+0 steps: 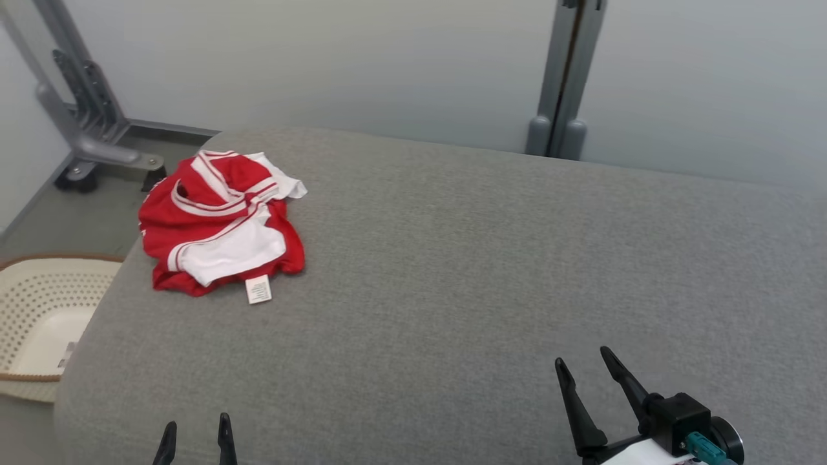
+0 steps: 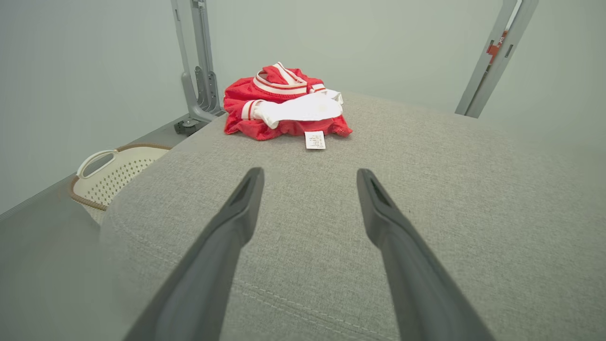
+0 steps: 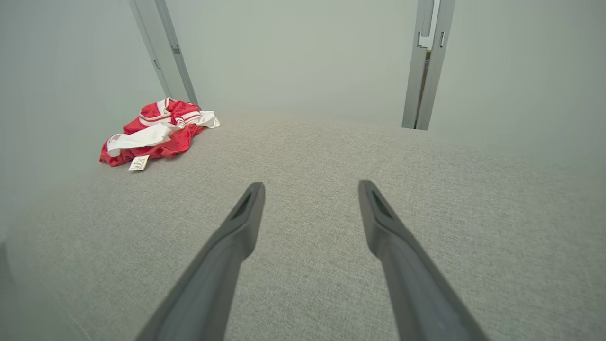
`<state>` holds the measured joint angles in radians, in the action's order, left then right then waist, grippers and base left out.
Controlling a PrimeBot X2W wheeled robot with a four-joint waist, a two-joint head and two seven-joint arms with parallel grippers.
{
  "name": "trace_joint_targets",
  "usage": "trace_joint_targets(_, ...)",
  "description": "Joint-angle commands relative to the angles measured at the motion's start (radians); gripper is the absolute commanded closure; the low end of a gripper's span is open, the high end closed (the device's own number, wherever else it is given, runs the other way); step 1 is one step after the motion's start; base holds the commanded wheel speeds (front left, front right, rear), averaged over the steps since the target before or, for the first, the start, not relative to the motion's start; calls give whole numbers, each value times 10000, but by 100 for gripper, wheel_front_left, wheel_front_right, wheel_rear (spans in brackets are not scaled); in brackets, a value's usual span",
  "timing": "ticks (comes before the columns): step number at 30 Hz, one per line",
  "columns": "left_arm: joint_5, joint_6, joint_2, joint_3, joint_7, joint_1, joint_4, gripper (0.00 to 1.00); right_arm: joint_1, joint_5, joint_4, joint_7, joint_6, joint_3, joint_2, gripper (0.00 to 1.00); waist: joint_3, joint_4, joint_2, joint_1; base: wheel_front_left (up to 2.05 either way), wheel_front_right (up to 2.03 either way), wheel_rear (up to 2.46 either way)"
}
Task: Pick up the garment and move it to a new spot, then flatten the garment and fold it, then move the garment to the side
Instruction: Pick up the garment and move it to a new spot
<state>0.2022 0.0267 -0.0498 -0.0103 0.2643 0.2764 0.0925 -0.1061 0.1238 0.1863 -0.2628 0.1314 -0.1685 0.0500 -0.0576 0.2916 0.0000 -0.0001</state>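
Head view is showing the red-and-white jersey [image 1: 219, 223] lying crumpled in a heap near the far left corner of the table [image 1: 484, 258]. Its white care label [image 1: 259, 289] is sticking out flat on the grey fabric at the heap's near edge. Nothing is touching it. A perforated cream laundry basket [image 1: 39, 316] is sitting on the floor beside that same corner, below the table's edge.

Judging from this, the first step is only beginning: the jersey is waiting to be picked up and carried to a new spot, with flattening, folding and setting aside all lying ahead. The next move is calling for a reach forward and to the left, most readily by the left tool [image 1: 197, 433], which is facing the heap almost straight on in its wrist view. It will be needing to pinch a raised fold with enough cloth to lift the whole bundle clear.

Both arms are sitting at the near edge, well apart from the jersey. The left tool is pointing forward low over the table, fingers spread wide and holding nothing. The right tool [image 1: 583, 358] is hovering at the near right, angled slightly leftward, likewise gaping wide and empty.
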Motion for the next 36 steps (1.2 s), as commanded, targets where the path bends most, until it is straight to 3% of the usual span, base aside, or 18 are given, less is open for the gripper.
trace_joint_targets(1, 93, 84, -25, 61, -3, 153, -89, 0, 76, 26, 42, -27, -15, -10, 18, 0, -201, 808, 0, 1, 0, 0, 0)
trace_joint_targets(8, 285, 268, -24, 22, -3, -239, -142, 0, 102, -179, 115, -27, -15, 18, 24, 0, 277, 338, 0, 1, 0, 0, 0)
trace_joint_targets(15, 636, 547, -22, -440, -3, -2344, 443, 0, 903, -309, -403, -27, -15, 190, 695, 0, 2618, -455, 0, 1, 0, 0, 0)
trace_joint_targets(21, 1291, 743, -124, -489, -587, -5325, 2238, 0, 1691, -150, -792, -27, -15, 428, 1659, 0, 4563, -675, 0, 1, 0, 0, 0)
trace_joint_targets(23, 1580, 519, -212, -141, -969, -6331, 2868, 0, 1906, -110, -921, -27, -15, 471, 1914, 0, 4989, -710, 0, 1, 0, 0, 0)
trace_joint_targets(29, 2108, 158, -637, 377, -2336, -8551, 4999, 0, 2269, -15, -1200, -27, -15, 517, 2423, 0, 5643, -797, 0, 1, 0, 0, 0)
trace_joint_targets(36, 2133, -90, -1068, 503, -2726, -10125, 7486, 0, 2429, 79, -1455, 139, -15, 343, 2755, 0, 5771, -1031, 0, 1, 0, 0, 0)
